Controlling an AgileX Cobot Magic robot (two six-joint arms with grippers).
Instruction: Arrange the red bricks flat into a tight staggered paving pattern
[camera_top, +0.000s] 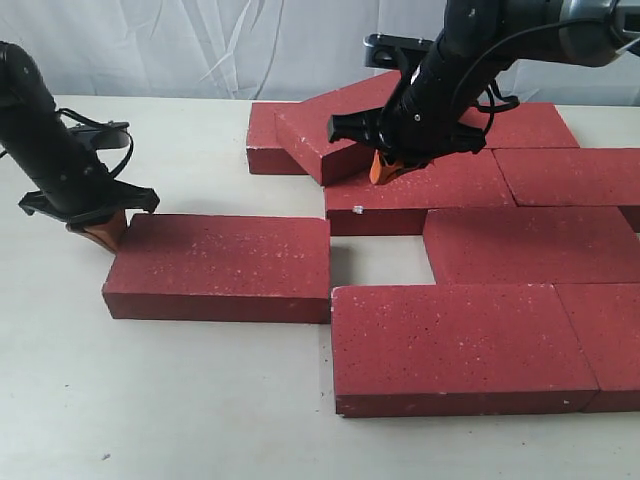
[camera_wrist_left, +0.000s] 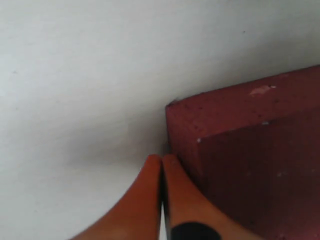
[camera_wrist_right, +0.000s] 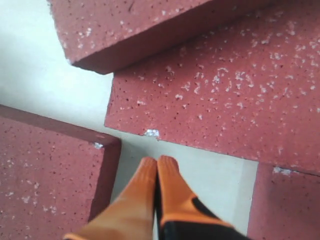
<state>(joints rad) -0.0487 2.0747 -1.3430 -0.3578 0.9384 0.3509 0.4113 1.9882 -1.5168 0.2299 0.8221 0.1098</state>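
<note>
Lying flat on the pale table (camera_top: 200, 400), most of the red bricks (camera_top: 520, 245) sit packed in staggered rows on the right. One loose brick (camera_top: 220, 265) lies to the left, its right end just beside the front row. The left gripper (camera_top: 100, 232), fingers pressed together, is down at that brick's far-left corner. At the back a tilted brick (camera_top: 325, 135) leans on its neighbours. The right gripper (camera_top: 386, 168), fingers likewise together and empty, hovers at its near edge.
</note>
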